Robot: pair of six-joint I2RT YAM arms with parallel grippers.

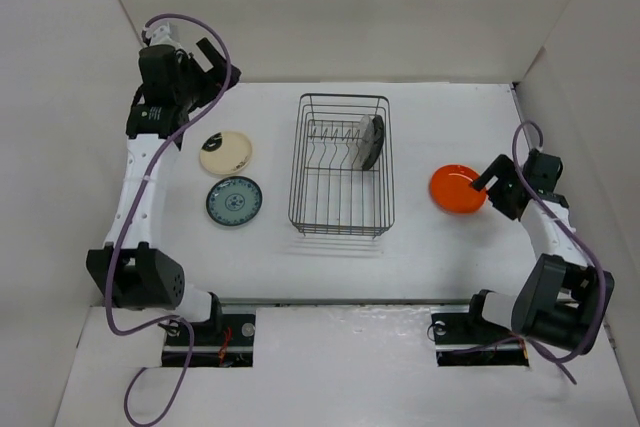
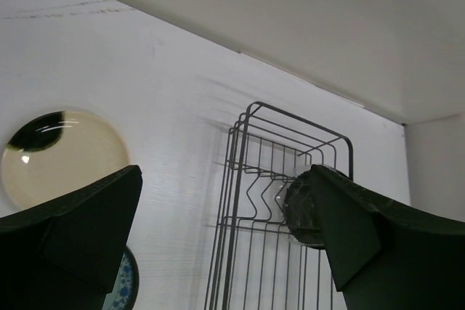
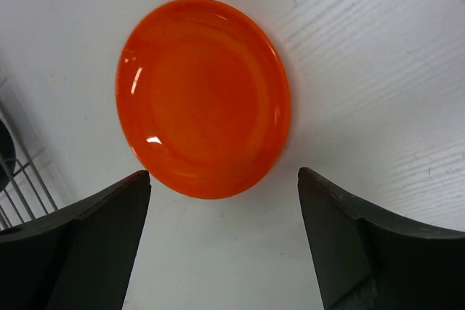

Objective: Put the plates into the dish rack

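The blue-patterned plate (image 1: pixel 234 201) lies flat on the table (image 1: pixel 440 257), nearest of all. On the right the orange plate (image 3: pixel 203 99) lies flat too — the right gripper (image 3: pixel 224 179) is by its edge, fingers (image 3: pixel 94 230) wide apart, holding nothing. The cream plate (image 1: pixel 225 153) sits just behind the blue one. The dish rack (image 1: pixel 341 164) is in the middle, a black plate (image 1: pixel 372 140) standing up at its far end. Farthest back, the left gripper (image 2: pixel 224 176) hangs wide apart and empty

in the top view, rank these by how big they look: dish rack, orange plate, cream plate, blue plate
1. dish rack, clearly the largest
2. orange plate, blue plate, cream plate: these look about alike, too close to rank
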